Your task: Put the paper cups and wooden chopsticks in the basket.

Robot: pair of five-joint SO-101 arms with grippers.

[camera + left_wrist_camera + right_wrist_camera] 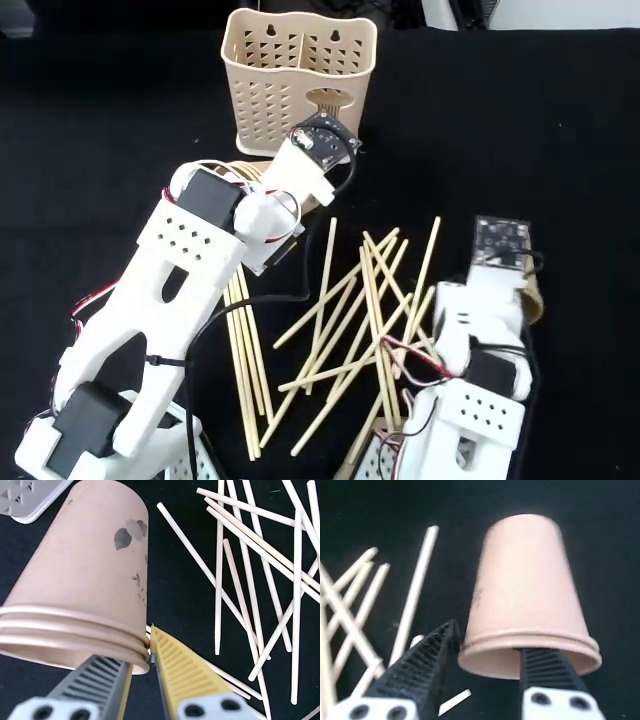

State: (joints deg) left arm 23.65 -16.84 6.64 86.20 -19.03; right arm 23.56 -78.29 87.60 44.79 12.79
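A beige perforated basket (262, 118) stands at the back of the black table; its corner (25, 500) is close to the left arm. My left gripper (140, 650) is shut on the rim of a stack of nested paper cups (90, 580), grey finger inside and yellow finger outside, just in front of the basket (322, 150). My right gripper (490, 640) is open at a stack of two paper cups (525, 580), with one black finger in its mouth and the other beside the wall. That stack (532, 295) lies right of the chopsticks. Several wooden chopsticks (350, 310) lie scattered between the arms.
More chopsticks (245, 370) lie in a bundle partly under the left arm. The basket is split into two compartments, both open at the top. Black table stretches bare to the right of the basket (520, 120).
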